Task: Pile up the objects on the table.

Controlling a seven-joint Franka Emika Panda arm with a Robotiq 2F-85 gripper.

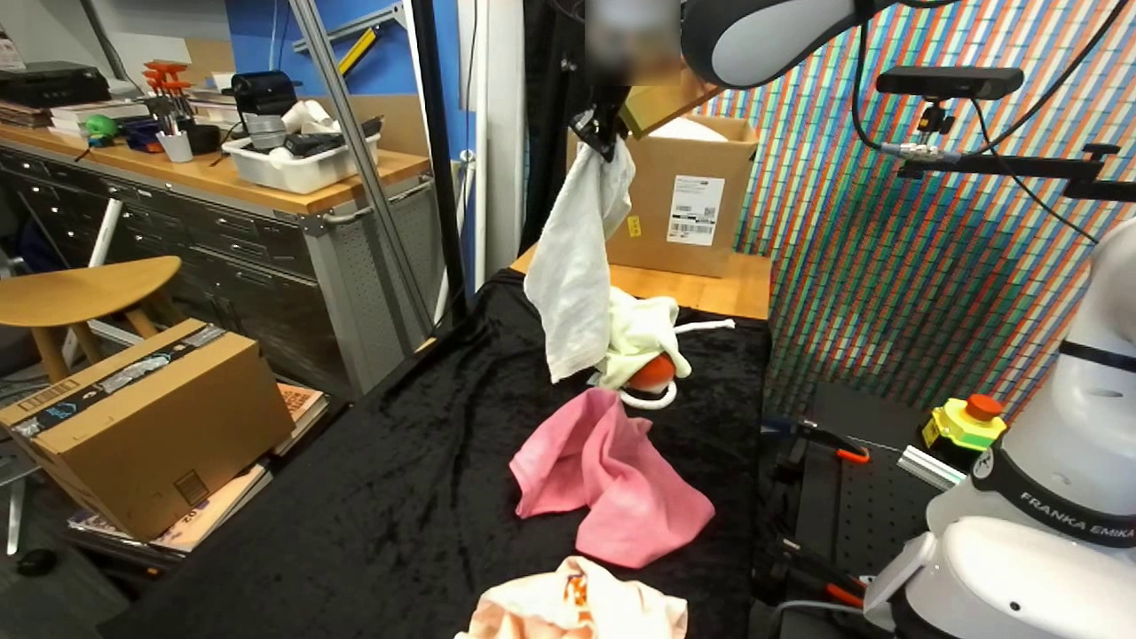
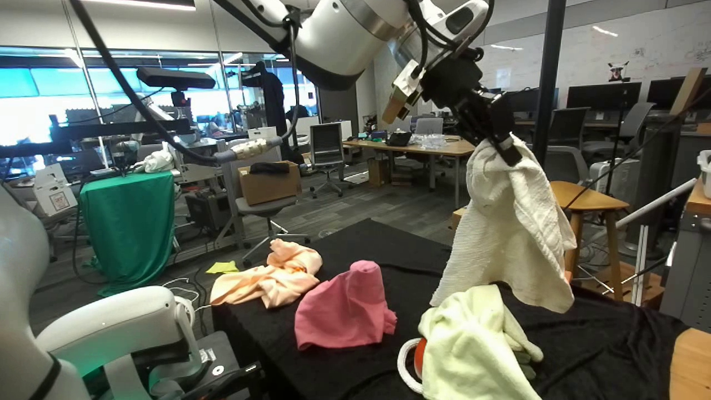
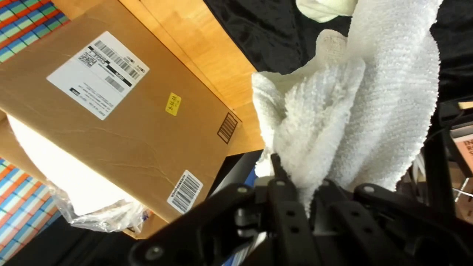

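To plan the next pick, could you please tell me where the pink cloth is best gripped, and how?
Once the white cloth is released, I'd probably come from above and pinch the pink cloth by its raised peak, which stands narrow above its wider folds on the table.

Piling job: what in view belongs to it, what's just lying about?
Belongs: gripper, shut on the white cloth; yellow-green cloth; pink cloth; peach cloth; small red item; white cord; black-draped table.

Lying about: labelled cardboard box; taped cardboard box; wooden stool; emergency-stop button; white bin.
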